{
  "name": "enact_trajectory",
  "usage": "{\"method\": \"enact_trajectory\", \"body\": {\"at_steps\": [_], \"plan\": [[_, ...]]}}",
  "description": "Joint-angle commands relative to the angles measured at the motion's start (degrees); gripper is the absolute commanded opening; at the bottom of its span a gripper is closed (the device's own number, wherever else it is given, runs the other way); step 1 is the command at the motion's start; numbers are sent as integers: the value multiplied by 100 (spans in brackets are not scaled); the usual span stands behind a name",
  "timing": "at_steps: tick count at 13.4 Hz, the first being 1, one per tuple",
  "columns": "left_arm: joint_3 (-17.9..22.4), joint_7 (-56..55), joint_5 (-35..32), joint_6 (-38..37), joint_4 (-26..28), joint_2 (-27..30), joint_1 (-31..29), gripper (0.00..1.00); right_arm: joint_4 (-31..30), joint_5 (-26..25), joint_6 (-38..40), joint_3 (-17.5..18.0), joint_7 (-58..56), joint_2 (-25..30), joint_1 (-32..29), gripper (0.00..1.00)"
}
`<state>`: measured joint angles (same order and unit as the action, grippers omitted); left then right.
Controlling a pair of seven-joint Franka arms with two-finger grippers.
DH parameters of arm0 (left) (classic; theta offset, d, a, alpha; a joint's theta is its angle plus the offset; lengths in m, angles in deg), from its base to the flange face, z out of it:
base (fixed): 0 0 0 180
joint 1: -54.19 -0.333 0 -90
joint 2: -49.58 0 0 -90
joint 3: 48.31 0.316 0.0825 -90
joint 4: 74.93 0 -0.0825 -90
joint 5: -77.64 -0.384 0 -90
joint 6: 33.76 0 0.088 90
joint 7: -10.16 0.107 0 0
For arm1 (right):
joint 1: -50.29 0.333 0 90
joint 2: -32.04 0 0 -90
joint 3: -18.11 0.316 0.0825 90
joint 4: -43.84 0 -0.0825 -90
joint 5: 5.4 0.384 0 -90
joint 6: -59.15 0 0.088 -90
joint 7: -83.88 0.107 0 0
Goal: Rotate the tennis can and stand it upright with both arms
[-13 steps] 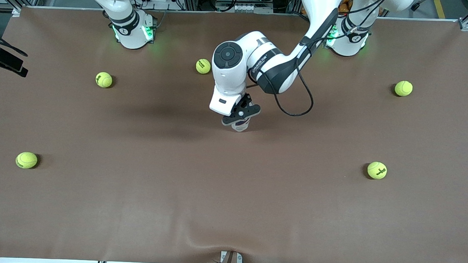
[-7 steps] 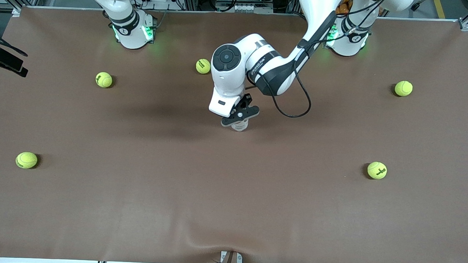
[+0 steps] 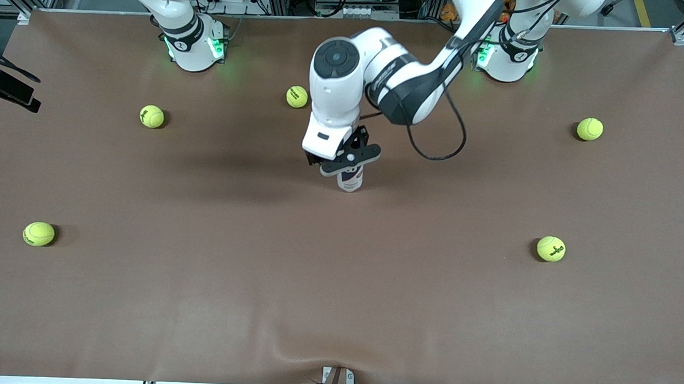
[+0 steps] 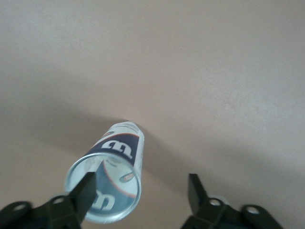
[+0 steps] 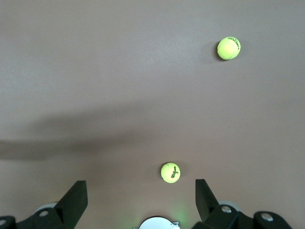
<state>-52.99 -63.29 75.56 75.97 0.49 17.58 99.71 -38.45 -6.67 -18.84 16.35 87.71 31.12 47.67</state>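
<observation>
The tennis can stands upright on the brown table mat near its middle, white with a dark-blue band and a "W" logo. In the left wrist view I look down on the tennis can and its clear round lid. My left gripper hangs just above the can, open and holding nothing. In the left wrist view the left gripper has one of its fingers over the can's rim and the other off to the side. My right gripper waits open, high over the table by its own base.
Several yellow-green tennis balls lie spread on the mat: one by the left arm's elbow, others toward the right arm's end, and two toward the left arm's end. The right wrist view shows two balls.
My left gripper went from shut on the can to open and has lifted a little. The can stays standing on the mat. The right arm has not moved.
</observation>
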Motion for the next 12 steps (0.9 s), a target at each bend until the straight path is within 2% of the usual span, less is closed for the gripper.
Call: {"method": "enact_trajectory", "body": {"at_steps": [1,5,8,12], "plan": [[20,-38,-90,-197,35,369,-148,100,-6,-67,29,62,-5,39,-80,100],[20,1384,-108,-575,35,537,-727,100,-6,-67,29,62,-14,39,-80,100],[29,1649,-125,-733,43,827,-1246,100,3,-76,29,62,-5,39,-80,100],[38,2334,-125,-909,52,854,-1739,100,3,-67,37,62,-14,47,-80,100]]}}
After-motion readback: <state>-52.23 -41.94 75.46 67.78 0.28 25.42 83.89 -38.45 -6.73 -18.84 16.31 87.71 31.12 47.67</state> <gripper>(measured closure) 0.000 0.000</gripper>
